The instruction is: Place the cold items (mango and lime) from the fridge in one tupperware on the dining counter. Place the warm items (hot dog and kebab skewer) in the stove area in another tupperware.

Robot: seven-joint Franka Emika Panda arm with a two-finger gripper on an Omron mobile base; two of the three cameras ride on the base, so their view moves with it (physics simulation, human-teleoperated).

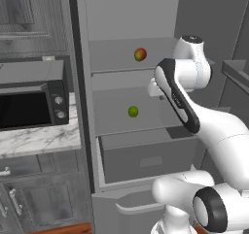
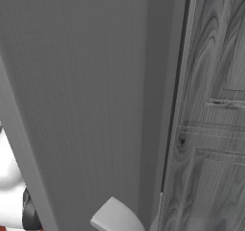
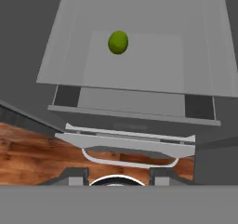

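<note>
Lime [image 1: 133, 111] sits on the fridge's [image 1: 146, 19] middle shelf [image 1: 116, 124], small, round, plain glossy green. In the hand view it's at about 12 o'clock from frame centre [image 3: 118, 42], well apart from the fingers [image 3: 78, 178]. Mango [image 1: 140, 54] is one shelf up, at 12 o'clock from the lime: round, red with a green-yellow side, a bit bigger. Both untouched, nothing picked yet by my read.

Fingers: only the two dark tips show at the bottom edge of the hand view, apart with a gap between them, nothing in it. Hand points down and in toward the shelf front.

Shelves are pale grey, smooth, flat slabs. Below them a wide grey drawer [image 1: 146, 160], boxy, then a curved handle bar [image 3: 130, 160]. Wood-grain floor [image 3: 32, 158] under that.

Risks, judged from here:
- Both fruits are smooth balls on a slick flat shelf. An off-centre pinch could squirt the lime back toward the rear wall.
- Shelf above is close over the lime, so the hand may clip its edge going in.
- Forearm [image 1: 177, 99] already crowds the fridge's right side, so little room to swing.

Microwave [image 1: 34, 99] on the marble tabletop [image 1: 39, 140], at 9 o'clock from the lime, is out of the way.
</note>
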